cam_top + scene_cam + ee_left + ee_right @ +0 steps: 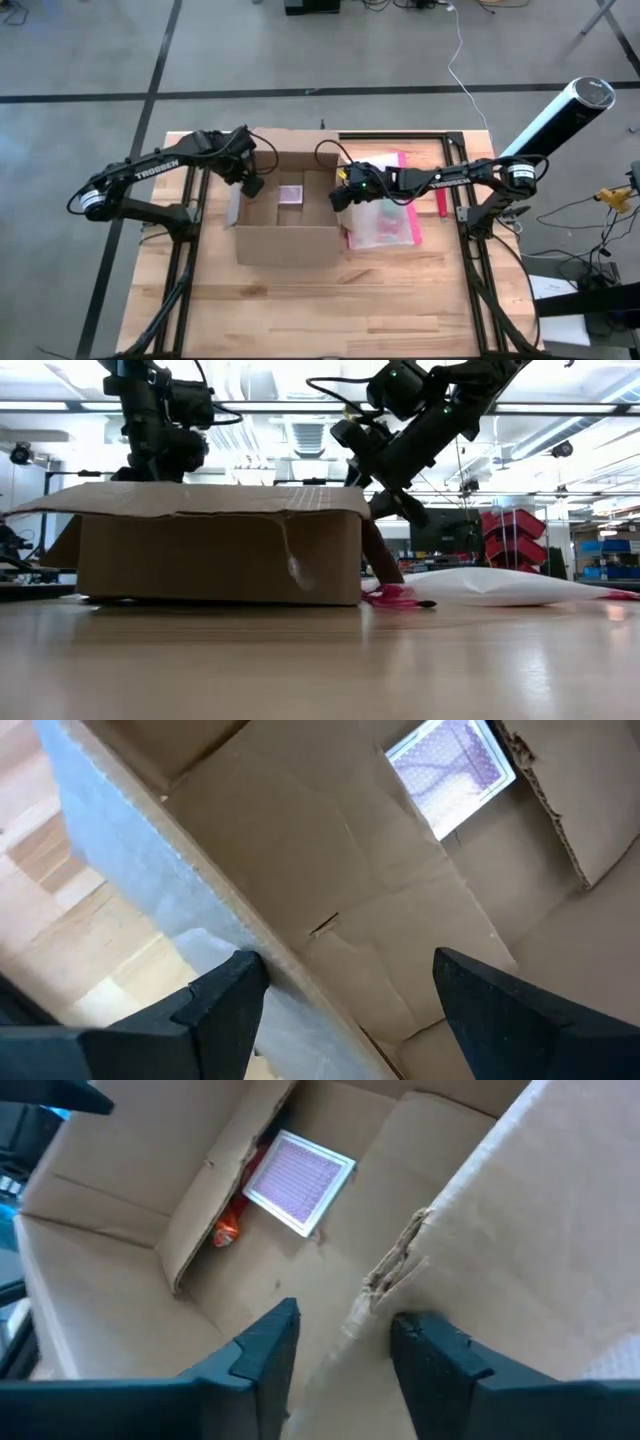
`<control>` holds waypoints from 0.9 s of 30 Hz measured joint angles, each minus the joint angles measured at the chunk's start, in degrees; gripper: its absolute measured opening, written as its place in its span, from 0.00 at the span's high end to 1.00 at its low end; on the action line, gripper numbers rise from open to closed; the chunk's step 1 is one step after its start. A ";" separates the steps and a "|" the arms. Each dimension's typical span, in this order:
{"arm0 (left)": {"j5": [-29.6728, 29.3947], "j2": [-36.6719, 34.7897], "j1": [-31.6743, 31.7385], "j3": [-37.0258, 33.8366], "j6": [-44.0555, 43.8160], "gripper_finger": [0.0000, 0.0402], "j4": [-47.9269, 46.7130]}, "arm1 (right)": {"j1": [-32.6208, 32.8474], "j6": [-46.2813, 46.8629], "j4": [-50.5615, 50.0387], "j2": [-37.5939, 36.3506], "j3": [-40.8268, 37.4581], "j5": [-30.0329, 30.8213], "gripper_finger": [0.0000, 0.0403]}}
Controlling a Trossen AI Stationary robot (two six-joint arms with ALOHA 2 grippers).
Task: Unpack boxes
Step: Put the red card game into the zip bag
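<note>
Though torn, brown cardboard box (285, 225)

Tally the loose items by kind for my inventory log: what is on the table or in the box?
Cardboard box: 1
Pink-edged pouch: 1
Small patterned packet in the box: 1
Orange item under an inner flap, mostly hidden: 1
Red item on the table beside the pouch: 1
Total: 5

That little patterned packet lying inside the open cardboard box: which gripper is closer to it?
Left, narrowly. The left gripper hangs over the box's left wall beside the packet; the right gripper is at the right wall.
</note>
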 joint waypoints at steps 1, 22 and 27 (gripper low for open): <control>0.11 0.00 0.00 0.00 0.07 0.32 0.38 | -0.06 -0.10 -0.95 -0.31 0.00 -0.22 0.76; 5.95 0.00 -0.50 -1.04 3.04 0.32 7.15 | -0.64 -6.66 -20.89 -16.50 -0.13 -1.44 0.88; 6.19 0.00 -0.49 -2.01 3.43 0.32 7.62 | -0.59 -9.36 -19.98 -21.14 0.13 -1.34 0.74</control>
